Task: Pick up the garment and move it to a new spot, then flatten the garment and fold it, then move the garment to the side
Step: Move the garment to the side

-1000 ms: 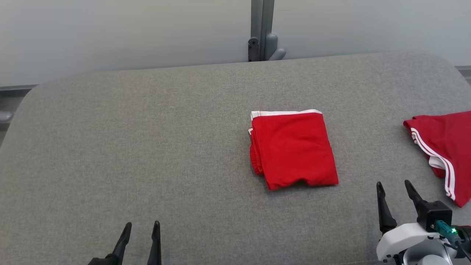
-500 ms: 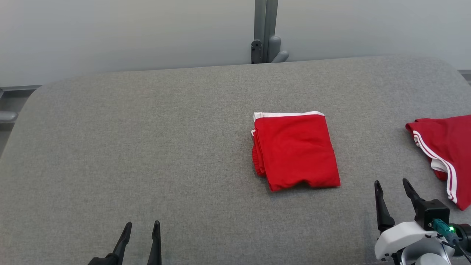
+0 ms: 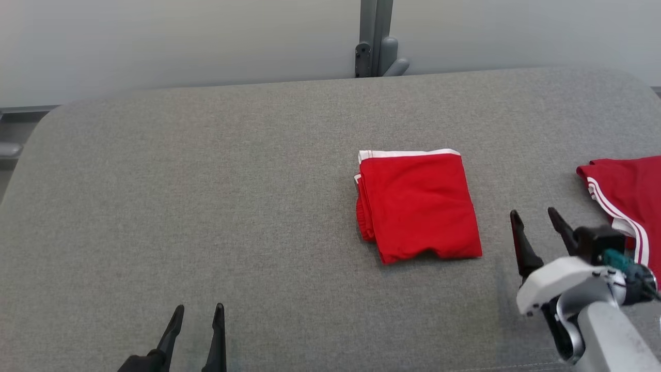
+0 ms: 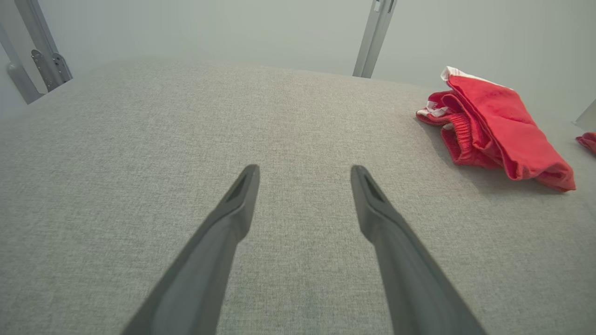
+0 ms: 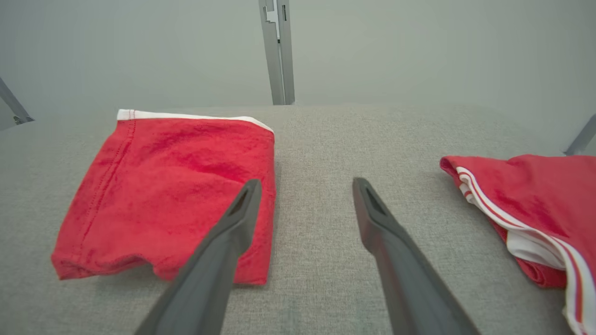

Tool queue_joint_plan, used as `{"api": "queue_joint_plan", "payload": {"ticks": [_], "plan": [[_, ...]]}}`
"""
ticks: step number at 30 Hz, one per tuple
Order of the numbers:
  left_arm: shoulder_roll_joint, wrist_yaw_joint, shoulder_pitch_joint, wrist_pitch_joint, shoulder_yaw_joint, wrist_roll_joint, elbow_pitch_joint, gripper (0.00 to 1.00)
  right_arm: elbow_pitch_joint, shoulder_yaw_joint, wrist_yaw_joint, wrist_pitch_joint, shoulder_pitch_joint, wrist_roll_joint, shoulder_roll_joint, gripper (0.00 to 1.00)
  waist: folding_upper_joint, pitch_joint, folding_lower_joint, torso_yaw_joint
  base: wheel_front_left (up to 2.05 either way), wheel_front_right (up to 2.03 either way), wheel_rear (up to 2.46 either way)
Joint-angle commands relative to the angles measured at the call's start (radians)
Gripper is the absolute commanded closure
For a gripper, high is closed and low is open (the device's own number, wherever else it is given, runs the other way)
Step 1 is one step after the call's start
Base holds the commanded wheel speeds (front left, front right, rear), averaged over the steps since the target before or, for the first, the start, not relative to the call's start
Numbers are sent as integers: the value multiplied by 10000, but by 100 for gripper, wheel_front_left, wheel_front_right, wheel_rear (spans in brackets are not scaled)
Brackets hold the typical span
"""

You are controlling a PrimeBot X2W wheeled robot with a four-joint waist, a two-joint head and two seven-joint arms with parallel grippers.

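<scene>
Garment lies folded at our one o'clock; we judge only the sideways move remains. Left gripper and right gripper both gape, empty.

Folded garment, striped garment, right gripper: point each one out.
Folded garment [image 3: 421,204]: head view, middle of its red top face.
Striped garment [image 3: 635,186]: head view, red cloth beside the stripes.
Right gripper [image 3: 533,212]: head view, midway between its fingertips.

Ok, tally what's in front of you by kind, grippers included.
Red garments: 2, the folded garment and the striped garment.
Grippers: 2, the left gripper and the right gripper, jaws open.
Total: 4.
</scene>
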Motion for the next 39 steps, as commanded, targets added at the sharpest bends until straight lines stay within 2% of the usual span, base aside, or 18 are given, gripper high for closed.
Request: {"api": "queue_joint_plan", "payload": {"ticks": [1, 8, 11, 18, 24, 25, 28, 31, 39], "plan": [[6, -43, -233, 4, 37, 111, -41, 0, 18, 105, -19, 305, -377, 301, -246, 0, 83, 165, 0, -4, 0, 0, 0], [6, -56, -674, 4, -28, 252, -94, 0, 448, 1784, -21, 2936, -2096, 1607, -1581, 0, 83, 951, 0, 207, 0, 0, 0], [6, -65, -920, 4, -119, 246, -73, 0, 929, 2397, -19, 3664, -2653, 2171, -1858, 0, 83, 1257, 0, 446, 0, 0, 0], [8, -72, -1405, 4, -403, 109, 16, 0, 2355, 2854, -18, 3897, -3672, 3660, -1738, 0, 83, 1746, 0, 1014, 0, 0, 0], [8, -76, -1552, 4, -500, 7, 22, 0, 3562, 3106, -16, 3627, -4182, 4406, -1716, 2, 83, 1879, 0, 1265, 0, 0, 0], [8, -74, -1532, 4, -464, 3, -1, 0, 3726, 3193, -16, 3457, -4269, 4767, -1653, 100, 83, 1890, 0, 1226, 0, 0, 0], [6, -65, -1442, 4, -383, -62, -112, 0, 3701, 3432, -14, 3218, -4402, 5307, -1637, 100, 83, 1871, 0, 930, 0, 0, 0], [6, -57, -1378, 4, -301, -63, -279, 0, 3516, 3769, -14, 2956, -4557, 5717, -1667, 100, 83, 1826, 0, 319, 0, 0, 0], [8, 0, -1393, 5, 64, 156, -677, 0, 3439, 4651, -16, 2441, -4798, 6432, -1489, 100, 83, 1940, 0, -2423, 0, 0, 0]]}}
